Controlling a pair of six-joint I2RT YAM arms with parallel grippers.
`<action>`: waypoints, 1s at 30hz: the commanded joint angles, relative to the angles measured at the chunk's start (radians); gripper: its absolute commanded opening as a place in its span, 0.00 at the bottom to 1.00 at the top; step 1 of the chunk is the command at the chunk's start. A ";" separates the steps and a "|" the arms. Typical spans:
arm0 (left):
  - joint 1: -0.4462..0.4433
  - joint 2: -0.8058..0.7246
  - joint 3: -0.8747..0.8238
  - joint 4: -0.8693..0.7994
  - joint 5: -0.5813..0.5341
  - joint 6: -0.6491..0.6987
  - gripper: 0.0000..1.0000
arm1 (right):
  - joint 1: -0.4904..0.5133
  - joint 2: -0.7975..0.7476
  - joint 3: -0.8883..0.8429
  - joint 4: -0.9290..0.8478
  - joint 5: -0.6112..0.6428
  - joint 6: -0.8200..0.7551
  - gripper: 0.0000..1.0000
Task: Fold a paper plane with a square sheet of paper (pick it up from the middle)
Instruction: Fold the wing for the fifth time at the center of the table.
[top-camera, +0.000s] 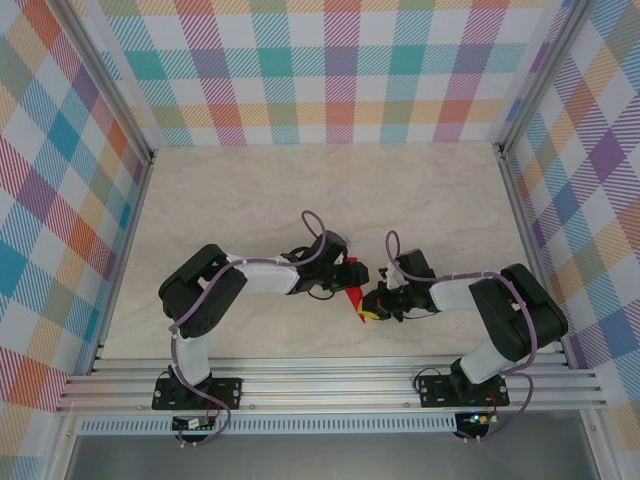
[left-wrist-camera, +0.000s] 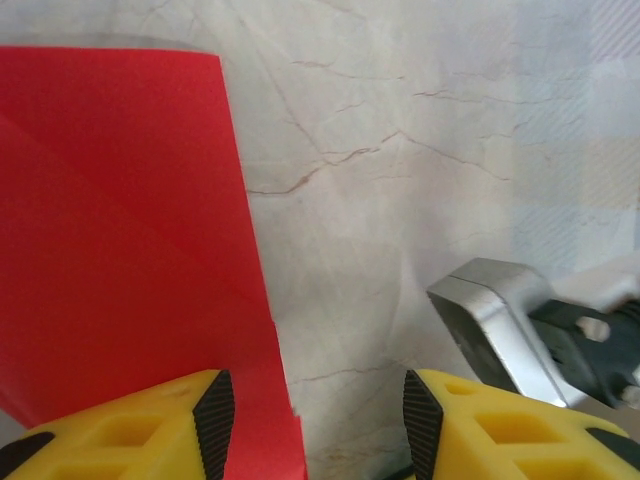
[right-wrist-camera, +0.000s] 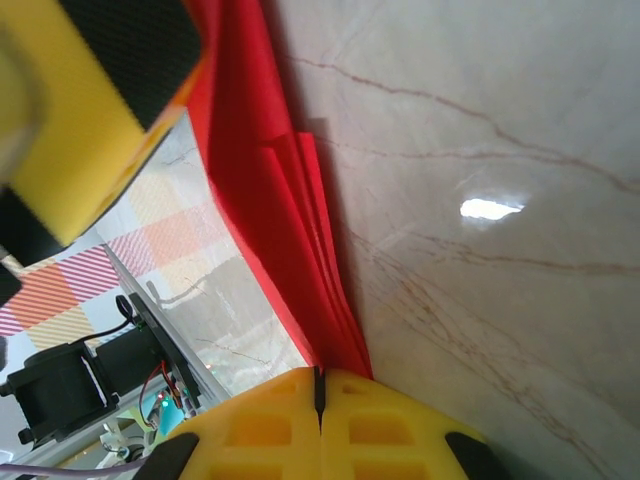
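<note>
Much of the bench (top-camera: 300, 190) lies open behind and to both sides, out to the checked walls (top-camera: 60, 200); the front rail (top-camera: 320, 370) sits close. We see the right claw (top-camera: 375, 303) (right-wrist-camera: 320, 385) clamped shut on the red paper plane (top-camera: 354, 297) (left-wrist-camera: 120, 250) (right-wrist-camera: 285, 230), front and centre. The left claw (top-camera: 350, 272) (left-wrist-camera: 310, 400) stands apart, the paper's edge beside one pad (left-wrist-camera: 215, 412). From above, the plane's long axis runs far-to-near, tapering toward the rail.
</note>
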 joint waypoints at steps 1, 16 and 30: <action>-0.013 0.025 0.021 -0.007 -0.009 0.003 0.50 | -0.002 0.026 -0.008 -0.104 0.137 0.002 0.05; -0.013 0.056 0.034 -0.038 -0.015 0.003 0.49 | -0.002 -0.136 0.038 -0.306 0.172 -0.103 0.26; -0.013 0.051 0.035 -0.036 0.001 0.004 0.49 | 0.000 -0.171 0.059 -0.256 0.093 -0.120 0.41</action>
